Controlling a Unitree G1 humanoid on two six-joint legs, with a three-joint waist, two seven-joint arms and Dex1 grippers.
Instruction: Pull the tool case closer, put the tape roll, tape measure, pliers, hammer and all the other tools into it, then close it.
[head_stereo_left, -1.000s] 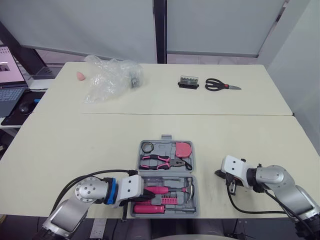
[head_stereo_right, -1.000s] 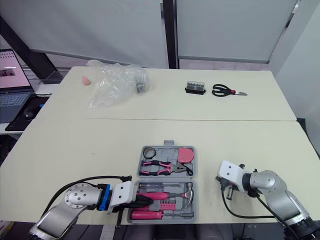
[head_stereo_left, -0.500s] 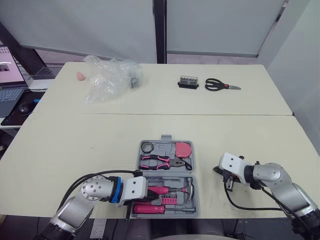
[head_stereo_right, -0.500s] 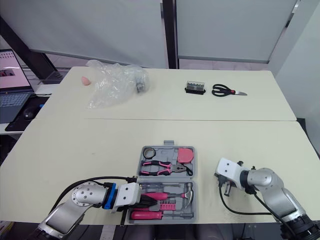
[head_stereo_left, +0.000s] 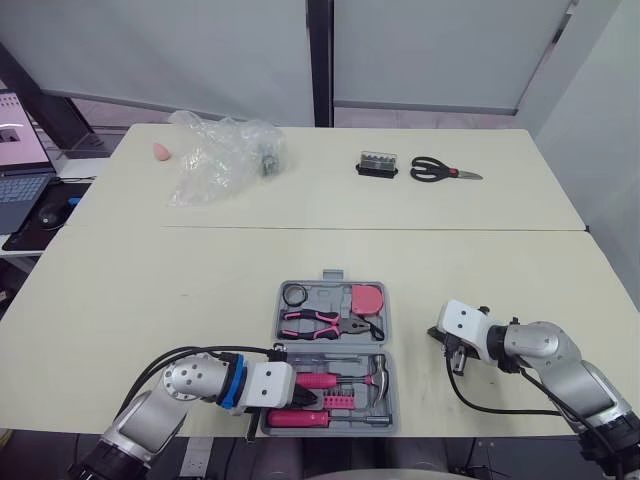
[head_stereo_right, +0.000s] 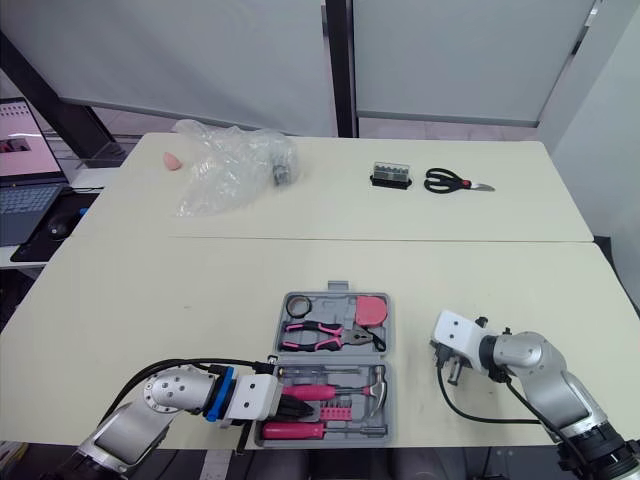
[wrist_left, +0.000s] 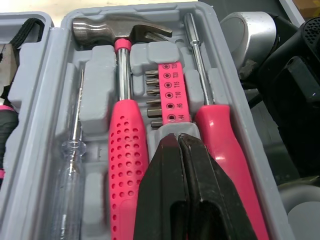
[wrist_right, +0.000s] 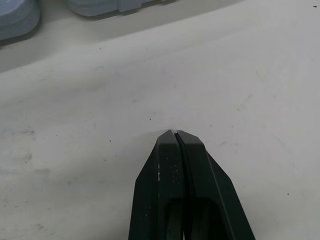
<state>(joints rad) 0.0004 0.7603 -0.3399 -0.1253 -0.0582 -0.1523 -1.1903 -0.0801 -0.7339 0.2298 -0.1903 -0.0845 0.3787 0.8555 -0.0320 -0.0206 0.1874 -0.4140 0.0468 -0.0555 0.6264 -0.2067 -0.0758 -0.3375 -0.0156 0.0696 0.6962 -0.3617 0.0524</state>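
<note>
Pale worktop (head_stereo_left: 120, 280) made of two slabs butted together. Crumpled clear plastic bag (head_stereo_left: 220, 155) sits at 11 o'clock on it, and a laptop (head_stereo_left: 18, 172) is off the edge at 9 o'clock. The grey tool case (head_stereo_left: 330, 348) lies open and flat at 6 o'clock on the worktop, near its front edge, with the tools seated in its moulded slots. Left end effector (wrist_left: 177, 136) is over the case's near half with fingers pinched together and nothing between them; the tips are over the bit strip (wrist_left: 167, 92), between the hammer (wrist_left: 125, 150) and the pink screwdriver (wrist_left: 220, 135) - cannot tell if they touch. Right end effector (wrist_right: 175, 132) is at 3 o'clock of the case, also narrow and empty, over bare worktop just beside the case. A clear-handled tester screwdriver (wrist_left: 70, 165) lies on the hammer's other side. In the far half are the pliers (head_stereo_left: 320, 321), the pink tape measure (head_stereo_left: 367, 297) at the 1 o'clock corner and the black tape roll (head_stereo_left: 294, 293) at the 11 o'clock corner. Scissors (head_stereo_left: 440, 170) and a small bit box (head_stereo_left: 377, 164) lie at 1 o'clock on the worktop - well apart from the case. A small pink lump (head_stereo_left: 160, 151) sits beside the bag.
</note>
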